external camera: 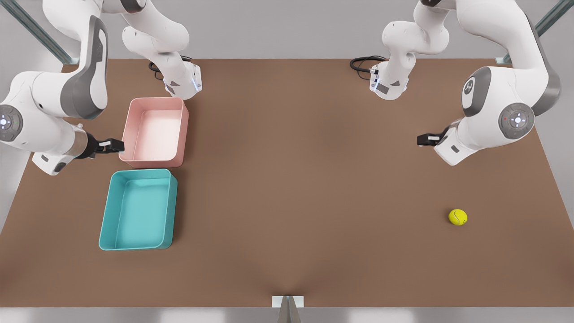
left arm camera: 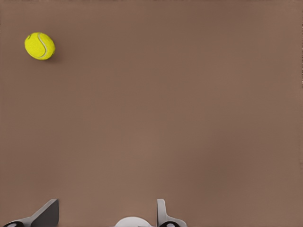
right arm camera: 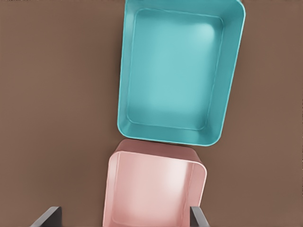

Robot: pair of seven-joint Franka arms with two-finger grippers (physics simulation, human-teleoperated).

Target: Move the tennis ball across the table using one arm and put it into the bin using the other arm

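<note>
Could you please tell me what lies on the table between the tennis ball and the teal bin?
Nothing: in the front view the stretch of table between the tennis ball and the teal bin is bare brown surface.

No readable text, number or brand name appears on the tennis ball (external camera: pixel 458 217), the teal bin (external camera: pixel 138 209), the pink tub (external camera: pixel 155 130) or the table (external camera: pixel 296 188). The only signs are small pale emblems on the grey joint covers (external camera: pixel 469 86) of the arms at the front view's left and right, too small to read.
</note>
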